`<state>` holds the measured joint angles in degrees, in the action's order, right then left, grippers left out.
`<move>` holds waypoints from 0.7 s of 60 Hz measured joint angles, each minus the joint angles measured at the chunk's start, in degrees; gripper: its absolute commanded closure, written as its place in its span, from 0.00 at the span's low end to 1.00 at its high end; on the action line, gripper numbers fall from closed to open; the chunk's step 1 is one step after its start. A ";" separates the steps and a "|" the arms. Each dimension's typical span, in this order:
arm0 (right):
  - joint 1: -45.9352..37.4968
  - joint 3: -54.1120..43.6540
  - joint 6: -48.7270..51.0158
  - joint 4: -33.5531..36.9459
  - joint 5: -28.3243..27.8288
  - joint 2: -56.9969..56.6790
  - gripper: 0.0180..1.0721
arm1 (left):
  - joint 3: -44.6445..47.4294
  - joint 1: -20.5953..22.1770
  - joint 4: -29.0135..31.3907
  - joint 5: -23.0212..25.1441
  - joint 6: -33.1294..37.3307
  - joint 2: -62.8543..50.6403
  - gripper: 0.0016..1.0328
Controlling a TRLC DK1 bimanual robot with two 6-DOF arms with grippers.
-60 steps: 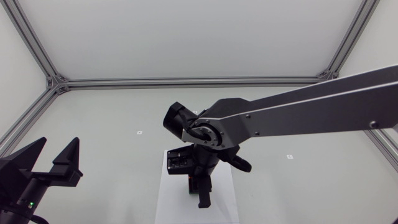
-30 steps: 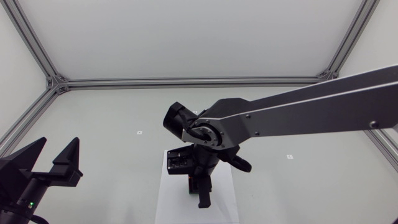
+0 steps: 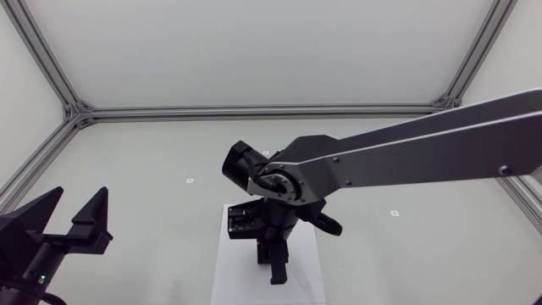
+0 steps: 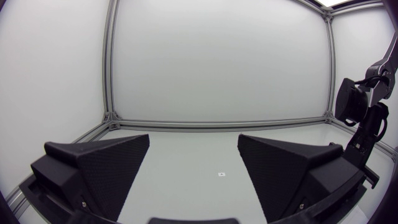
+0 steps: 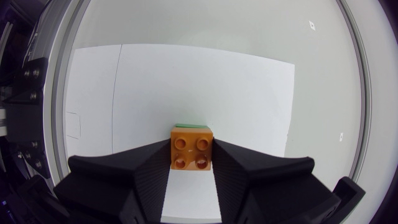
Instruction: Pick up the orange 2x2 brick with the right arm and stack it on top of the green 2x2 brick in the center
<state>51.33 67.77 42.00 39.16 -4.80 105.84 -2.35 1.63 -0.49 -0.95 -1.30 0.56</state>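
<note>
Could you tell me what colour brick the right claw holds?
The brick is orange, clearest in the right wrist view.

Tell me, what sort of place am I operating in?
Likely a lab robot test cell: a white table boxed in by aluminium frame rails, with an orange brick over a white sheet.

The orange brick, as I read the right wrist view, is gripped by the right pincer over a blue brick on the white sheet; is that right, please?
Not quite: the brick under it is green, not blue. The right wrist view shows an edge of the green brick just beyond the orange brick, which the right pincer grips from both sides over the white sheet.
</note>
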 measured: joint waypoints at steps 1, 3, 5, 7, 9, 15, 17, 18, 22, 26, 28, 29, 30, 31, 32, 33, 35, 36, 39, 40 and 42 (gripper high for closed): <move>0.00 0.00 0.00 0.00 0.00 0.09 0.89 | 0.00 0.00 0.00 0.00 0.02 0.00 0.04; 0.00 0.00 -0.04 -0.04 0.00 0.22 0.89 | 0.00 0.00 0.00 0.00 0.00 0.00 0.04; 0.00 0.00 -0.20 -0.17 -0.02 0.26 0.89 | 0.00 0.00 0.00 0.00 0.02 0.00 0.04; 0.00 0.00 -0.22 -0.20 0.00 0.28 0.89 | 0.00 0.00 0.02 0.00 0.00 0.00 0.04; 0.00 0.00 -0.20 -0.22 0.00 0.33 0.89 | 0.00 0.00 0.00 0.00 0.02 0.00 0.04; 0.00 0.00 -0.22 -0.39 0.00 0.52 0.89 | 0.00 0.00 0.00 0.00 0.00 0.00 0.04; 0.00 0.02 -0.22 -0.39 0.00 0.59 0.89 | 0.00 0.00 0.00 0.00 0.02 0.00 0.04; 0.00 0.00 -0.22 -0.39 -0.02 0.63 0.89 | 0.00 0.00 0.00 0.00 0.02 0.00 0.04; 0.13 0.07 -0.22 -0.37 0.07 0.70 0.89 | 0.00 0.00 0.02 0.00 0.00 0.00 0.04; 0.48 0.22 -0.20 -0.28 0.48 0.96 0.89 | 0.00 0.00 0.00 0.00 0.00 0.00 0.04; 0.72 0.48 -0.20 -0.04 0.81 1.16 0.89 | 0.00 0.00 0.00 0.00 0.02 0.00 0.04; 0.81 0.70 -0.20 0.09 1.14 1.36 0.89 | 0.00 0.00 0.00 0.00 0.00 0.00 0.04; 0.94 0.85 -0.20 0.26 1.38 1.49 0.89 | 0.00 0.00 0.00 0.00 0.00 0.00 0.04; 1.09 1.01 -0.22 0.33 1.64 1.68 0.89 | 0.00 0.00 0.00 0.00 0.00 0.00 0.04; 1.16 1.16 -0.20 0.48 1.88 1.95 0.89 | 0.00 0.00 0.00 0.00 0.00 0.00 0.04; 1.25 1.40 -0.20 0.74 1.97 2.19 0.89 | 0.00 0.00 0.00 0.00 0.00 0.00 0.04; 1.27 2.01 -0.22 1.27 2.03 2.62 0.89 | 0.00 0.00 0.00 0.00 0.00 0.00 0.04; 1.29 2.25 -0.22 1.51 2.03 2.82 0.89 | 0.00 0.00 0.00 0.00 0.00 0.00 0.04; 1.29 3.02 -0.22 2.43 2.05 3.34 0.89 | 0.00 0.00 0.00 0.00 0.00 0.00 0.04; 1.29 3.30 -0.22 2.75 2.05 3.56 0.89 | 0.00 0.00 0.00 0.00 0.02 0.00 0.04; 1.29 3.72 -0.22 3.19 2.08 3.82 0.89 | 0.00 0.00 0.00 0.00 0.00 0.00 0.04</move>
<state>52.62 71.48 41.78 42.35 -2.72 109.67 -2.35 1.63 -0.49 -0.95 -1.30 0.56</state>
